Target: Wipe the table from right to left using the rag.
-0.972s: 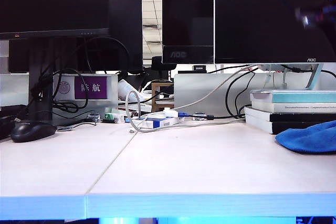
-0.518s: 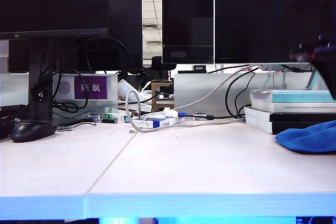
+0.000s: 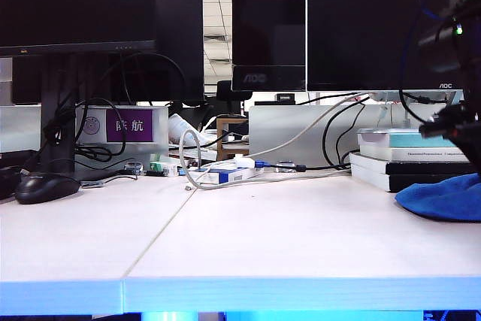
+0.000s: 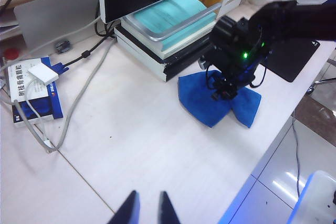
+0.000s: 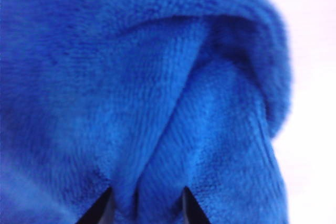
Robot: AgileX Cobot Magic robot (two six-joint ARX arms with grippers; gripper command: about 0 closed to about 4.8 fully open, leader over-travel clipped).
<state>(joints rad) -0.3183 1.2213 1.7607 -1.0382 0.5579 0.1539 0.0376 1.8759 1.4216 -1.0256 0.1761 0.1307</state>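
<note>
Monitors crowd behind the tabletop (image 3: 285,238); the rag (image 3: 443,197) lies far right, right pincer (image 3: 451,127) just above it. From the left arm's camera, left pincer (image 4: 147,209), narrowly parted and empty, sits well apart. Right wrist camera: tips spread, straddling a fold.

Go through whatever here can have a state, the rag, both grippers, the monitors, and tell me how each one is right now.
rag: bunched on the table's right end, not grasped.
right gripper: open, just above the rag.
left gripper: open, empty, high over the table.
monitors: screens dark.
mouse: sitting on the table's left end, untouched.
</note>
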